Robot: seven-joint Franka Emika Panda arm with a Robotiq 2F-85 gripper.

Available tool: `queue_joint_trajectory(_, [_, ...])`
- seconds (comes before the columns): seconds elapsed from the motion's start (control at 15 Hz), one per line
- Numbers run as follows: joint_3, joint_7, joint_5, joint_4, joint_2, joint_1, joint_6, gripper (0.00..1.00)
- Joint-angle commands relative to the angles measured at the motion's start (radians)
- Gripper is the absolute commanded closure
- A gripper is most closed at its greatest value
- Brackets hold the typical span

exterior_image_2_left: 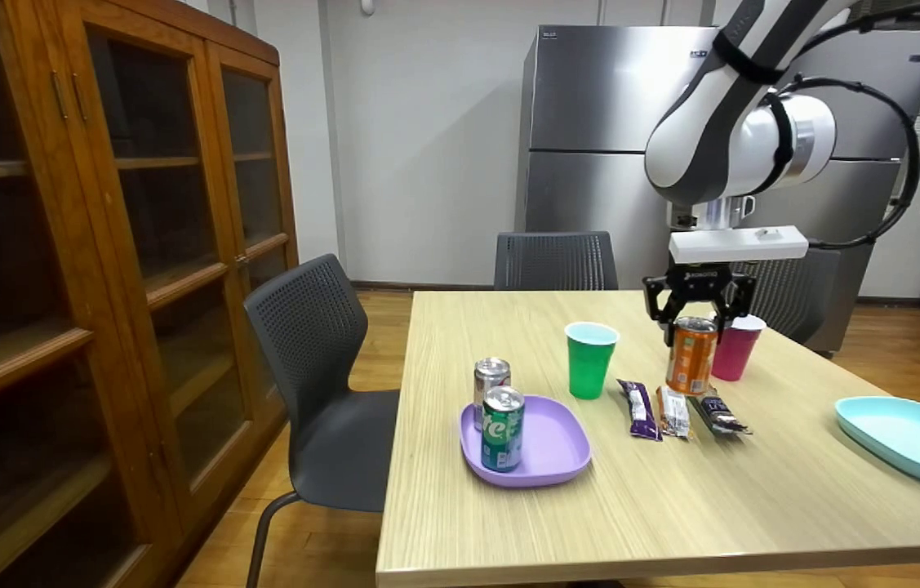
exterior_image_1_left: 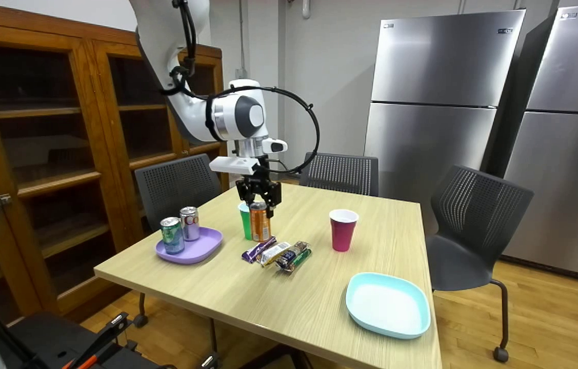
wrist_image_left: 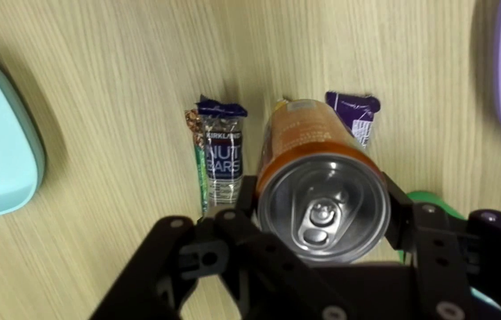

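My gripper (wrist_image_left: 321, 202) is shut on an orange soda can (wrist_image_left: 308, 124), with a finger on each side near its top. The can is upright, its silver lid facing the wrist camera. It appears held above the table, over or just behind several wrapped snack bars. The can shows in both exterior views (exterior_image_1_left: 260, 225) (exterior_image_2_left: 692, 359). Among the bars are a nut bar (wrist_image_left: 223, 155) and a purple-wrapped bar (wrist_image_left: 352, 111); the can largely hides a white one in the wrist view. A green cup (exterior_image_2_left: 590, 363) stands near the gripper, partly hidden by it in the wrist view.
A purple plate (exterior_image_1_left: 201, 251) holds a green can (exterior_image_1_left: 172, 236) and a silver can (exterior_image_1_left: 190, 224). A pink cup (exterior_image_1_left: 343, 230) stands on the table (exterior_image_1_left: 309, 302). A teal plate (exterior_image_1_left: 389, 305) lies near the table edge. Chairs (exterior_image_1_left: 478, 220) surround the table.
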Motion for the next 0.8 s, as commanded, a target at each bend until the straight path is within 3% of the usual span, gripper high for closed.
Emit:
queue_joint_trajectory(0.0, [0.039, 0.044, -0.035, -0.079, -0.074, 0.033, 0.011, 0.60])
queue_joint_trajectory(0.73, [0.127, 0.097, -0.039, -0.041, -0.021, 0.135, -0.010, 0.60])
